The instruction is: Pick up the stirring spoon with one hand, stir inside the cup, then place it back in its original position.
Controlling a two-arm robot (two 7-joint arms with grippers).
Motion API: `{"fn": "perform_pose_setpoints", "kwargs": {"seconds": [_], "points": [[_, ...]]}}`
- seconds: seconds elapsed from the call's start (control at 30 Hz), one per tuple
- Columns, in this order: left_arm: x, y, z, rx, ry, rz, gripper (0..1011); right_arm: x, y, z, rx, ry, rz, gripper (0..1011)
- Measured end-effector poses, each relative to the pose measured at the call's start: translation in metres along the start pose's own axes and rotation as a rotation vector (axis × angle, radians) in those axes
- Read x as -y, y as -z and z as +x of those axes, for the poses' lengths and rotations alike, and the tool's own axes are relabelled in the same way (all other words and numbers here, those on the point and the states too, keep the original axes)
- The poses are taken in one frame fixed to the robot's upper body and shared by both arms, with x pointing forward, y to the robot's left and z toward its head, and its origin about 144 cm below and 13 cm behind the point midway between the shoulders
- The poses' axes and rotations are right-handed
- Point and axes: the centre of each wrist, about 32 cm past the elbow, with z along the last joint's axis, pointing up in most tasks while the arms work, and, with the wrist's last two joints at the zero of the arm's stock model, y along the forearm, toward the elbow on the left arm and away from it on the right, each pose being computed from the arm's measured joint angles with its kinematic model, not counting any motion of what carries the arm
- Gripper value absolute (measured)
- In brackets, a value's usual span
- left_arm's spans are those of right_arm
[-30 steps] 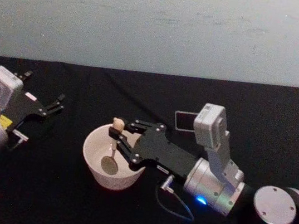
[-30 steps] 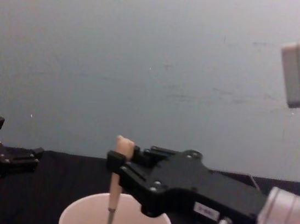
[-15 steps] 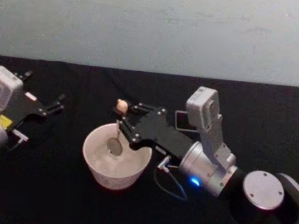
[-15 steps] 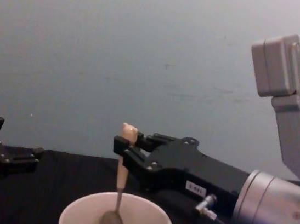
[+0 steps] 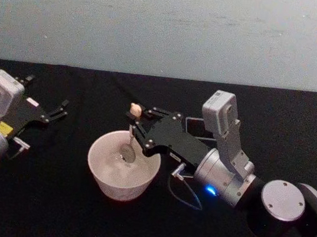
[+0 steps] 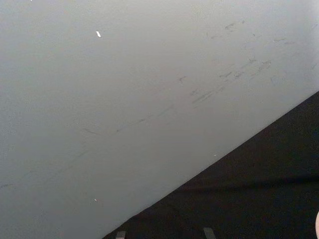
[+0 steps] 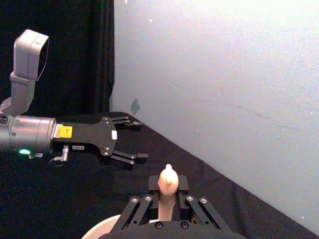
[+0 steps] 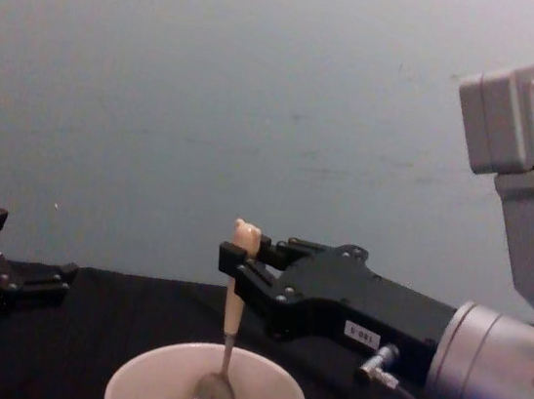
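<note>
No text legible; yellow label point(image 7: 63, 131) on left gripper point(image 7: 137, 140), white label point(image 8: 356, 331) on right gripper point(image 8: 236, 259), both unreadable

Reaching in from the right with the right gripper point(image 5: 136, 120), over the far rim of the cup point(image 5: 115, 185). Pinching the spoon point(image 8: 228, 327) just below its top, upright, bowl end hanging inside the cup. Standing on the table point(image 5: 72, 216), a little left of the middle, with the holder point(image 5: 194, 127) behind and to the right, partly hidden by the right arm. Held above the table's far left, well apart from the cup, with the left gripper point(image 5: 47, 95) spread wide and pointing toward the middle.
</note>
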Motion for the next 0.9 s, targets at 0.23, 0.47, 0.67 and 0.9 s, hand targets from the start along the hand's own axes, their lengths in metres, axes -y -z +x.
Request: {"fn": "perform_pose_setpoints", "kwargs": {"seconds": [0.23,0.47,0.67,0.9], "points": [[0.000,0.000,0.000,0.000,0.000,0.000,1001,0.002,-0.004,0.002,0.004,-0.001,0.011,211],[0.000,0.000,0.000,0.000,0.000,0.000,1001,0.008,-0.023,0.007,0.010,-0.001,0.074,211],[0.000,0.000,0.000,0.000,0.000,0.000,1001,0.016,-0.042,0.016,0.025,0.016,0.126,211],[0.000,0.000,0.000,0.000,0.000,0.000,1001,0.033,-0.063,0.031,0.054,0.057,0.172,211]]}}
